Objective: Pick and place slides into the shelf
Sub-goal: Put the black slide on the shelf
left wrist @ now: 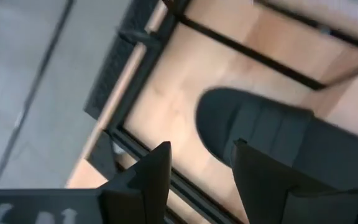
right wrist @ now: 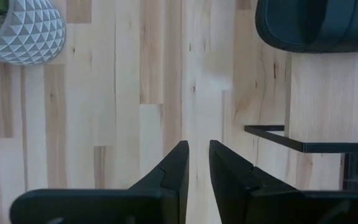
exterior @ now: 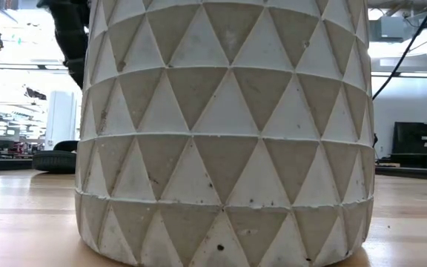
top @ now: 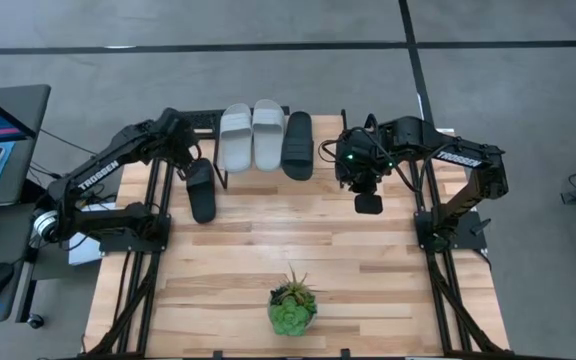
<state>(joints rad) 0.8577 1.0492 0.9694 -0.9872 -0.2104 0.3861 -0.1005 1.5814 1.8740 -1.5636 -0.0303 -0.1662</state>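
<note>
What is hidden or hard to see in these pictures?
- Low view: the plant pot fills the frame and hides the shelf, most slides and most of both arms.
- High view: the shelf is mostly covered by three slides; its legs barely show.
- Left wrist view: the black slide is cut off by the edge; whether the left end effector touches it is unclear.
- Right wrist view: another black slide is cut off.

The table [top: 368,260] is pale planked wood with a smooth, faintly satin finish, and the shelf [right wrist: 328,99] has a matching light wood top on thin matt black metal wire. The slides [top: 253,135] look like matt rubber, the black one [left wrist: 272,130] ribbed across its strap. The plant pot [exterior: 224,126] is rough, chalky grey with faceted triangles.
</note>
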